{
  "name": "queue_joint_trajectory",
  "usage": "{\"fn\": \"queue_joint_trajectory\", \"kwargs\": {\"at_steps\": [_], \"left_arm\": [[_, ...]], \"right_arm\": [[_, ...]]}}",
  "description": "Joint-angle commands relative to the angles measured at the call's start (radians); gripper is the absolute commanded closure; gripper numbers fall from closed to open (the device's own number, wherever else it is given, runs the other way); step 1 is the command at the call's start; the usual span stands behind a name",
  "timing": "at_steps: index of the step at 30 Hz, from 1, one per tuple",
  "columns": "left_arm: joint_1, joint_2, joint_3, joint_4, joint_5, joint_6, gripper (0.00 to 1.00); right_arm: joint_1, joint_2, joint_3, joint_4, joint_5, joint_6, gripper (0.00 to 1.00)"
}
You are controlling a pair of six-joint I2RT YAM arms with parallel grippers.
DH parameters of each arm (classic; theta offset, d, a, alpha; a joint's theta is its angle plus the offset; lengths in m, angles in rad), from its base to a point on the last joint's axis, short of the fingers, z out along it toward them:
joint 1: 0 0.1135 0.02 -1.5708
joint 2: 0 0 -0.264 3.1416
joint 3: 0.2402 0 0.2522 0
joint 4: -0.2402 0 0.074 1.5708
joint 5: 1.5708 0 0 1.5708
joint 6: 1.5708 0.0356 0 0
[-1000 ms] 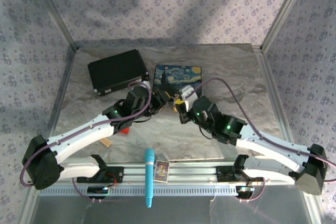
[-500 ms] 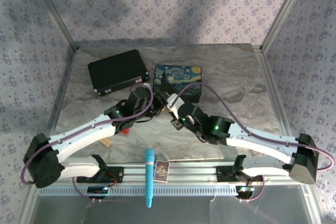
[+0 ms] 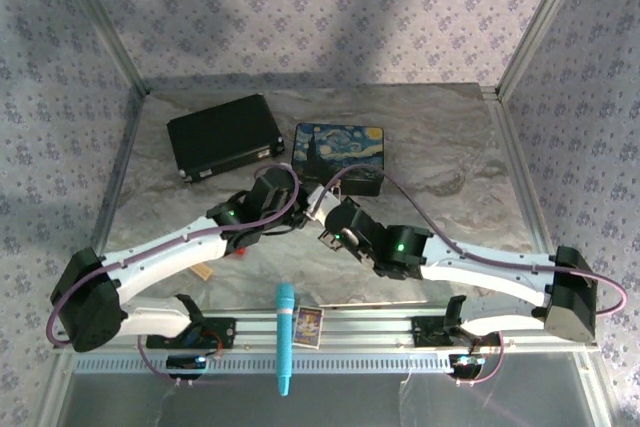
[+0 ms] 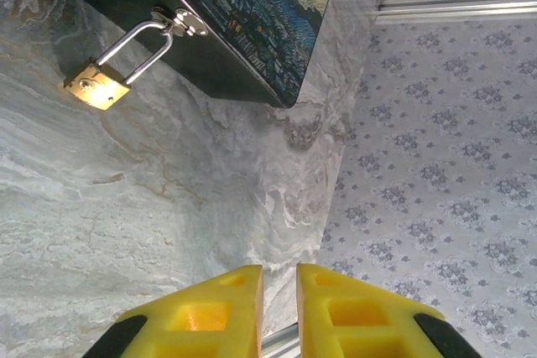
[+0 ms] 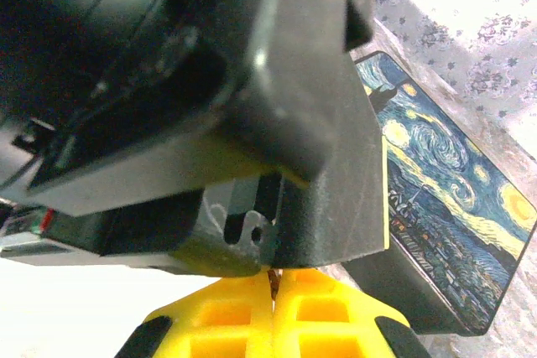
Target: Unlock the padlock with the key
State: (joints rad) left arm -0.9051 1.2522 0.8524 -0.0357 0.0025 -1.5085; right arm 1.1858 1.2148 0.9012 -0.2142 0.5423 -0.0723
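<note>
Top external: two arms are meeting over the marbled surface point(image 3: 450, 157), in front of two boxes, one black case point(image 3: 222, 135) and one painted box point(image 3: 340, 152).

Left wrist: one padlock point(image 4: 99, 85), tiny, with a brass-gold body and a silvery U-shackle, is hanging from the painted box's hasp point(image 4: 180, 23). Its body is lying on the surface. The left tool point(image 4: 279, 308) is showing a narrow gap and gripping nothing.

Right wrist: the right tool point(image 5: 273, 316) is pressing its pads together; I cannot tell whether they are pinching anything.

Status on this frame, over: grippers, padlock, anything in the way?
Left gripper barely open, empty. Right gripper shut. Padlock shackle closed, hanging from painted box hasp. Left arm close ahead of right gripper.
</note>
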Motion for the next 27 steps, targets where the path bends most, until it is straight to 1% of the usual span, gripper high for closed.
{"fn": "queue_joint_trajectory", "kwargs": {"at_steps": [1, 4, 7, 9, 10, 12, 13, 14, 15, 17, 18, 20, 22, 23, 24, 25, 27], "left_arm": [[0.001, -0.008, 0.023, -0.070, -0.031, -0.002, 0.84], [0.003, -0.011, 0.012, -0.078, -0.040, -0.008, 0.88], [0.004, -0.001, 0.007, -0.063, -0.023, -0.011, 0.94], [0.004, 0.006, 0.012, -0.060, -0.015, -0.005, 0.96], [0.004, 0.007, 0.014, -0.055, -0.014, 0.003, 0.96], [0.005, 0.003, 0.013, -0.056, -0.023, 0.015, 0.97], [0.005, 0.001, 0.016, -0.060, -0.032, 0.032, 0.97], [0.004, -0.001, 0.021, -0.070, -0.041, 0.044, 0.98], [0.006, -0.005, 0.024, -0.078, -0.048, 0.056, 0.99], [0.010, -0.019, 0.016, -0.055, -0.061, 0.086, 1.00], [0.013, -0.028, 0.007, -0.044, -0.070, 0.102, 1.00], [0.019, -0.046, -0.006, -0.014, -0.086, 0.141, 1.00], [0.028, -0.060, -0.010, 0.012, -0.091, 0.200, 1.00], [0.030, -0.065, -0.010, 0.038, -0.086, 0.234, 1.00], [0.031, -0.069, -0.010, 0.065, -0.075, 0.287, 1.00], [0.032, -0.073, -0.006, 0.087, -0.063, 0.332, 1.00], [0.031, -0.080, -0.009, 0.147, -0.039, 0.414, 1.00]], "right_arm": [[0.008, 0.020, 0.033, -0.023, 0.054, -0.021, 1.00], [0.009, 0.024, 0.030, -0.021, 0.050, -0.014, 1.00], [0.008, 0.027, 0.029, -0.020, 0.047, -0.007, 1.00], [0.008, 0.026, 0.030, -0.028, 0.035, 0.000, 1.00], [0.004, 0.025, 0.031, -0.036, 0.014, 0.009, 0.89], [-0.018, 0.015, 0.032, -0.051, -0.033, 0.054, 0.56], [-0.036, 0.000, 0.026, -0.048, -0.067, 0.082, 0.46], [-0.051, -0.023, 0.015, -0.037, -0.097, 0.107, 0.39], [-0.072, -0.057, -0.007, -0.017, -0.133, 0.136, 0.30], [-0.125, -0.139, -0.053, 0.021, -0.246, 0.192, 0.04], [-0.174, -0.183, -0.077, 0.042, -0.337, 0.243, 0.01], [-0.298, -0.251, -0.118, 0.095, -0.544, 0.309, 0.01], [-0.444, -0.293, -0.170, 0.179, -0.767, 0.461, 0.01], [-0.504, -0.302, -0.193, 0.231, -0.857, 0.531, 0.01], [-0.564, -0.301, -0.227, 0.319, -0.962, 0.617, 0.01], [-0.611, -0.288, -0.249, 0.407, -1.050, 0.708, 0.01], [-0.653, -0.242, -0.264, 0.520, -1.162, 0.834, 0.01]]}}
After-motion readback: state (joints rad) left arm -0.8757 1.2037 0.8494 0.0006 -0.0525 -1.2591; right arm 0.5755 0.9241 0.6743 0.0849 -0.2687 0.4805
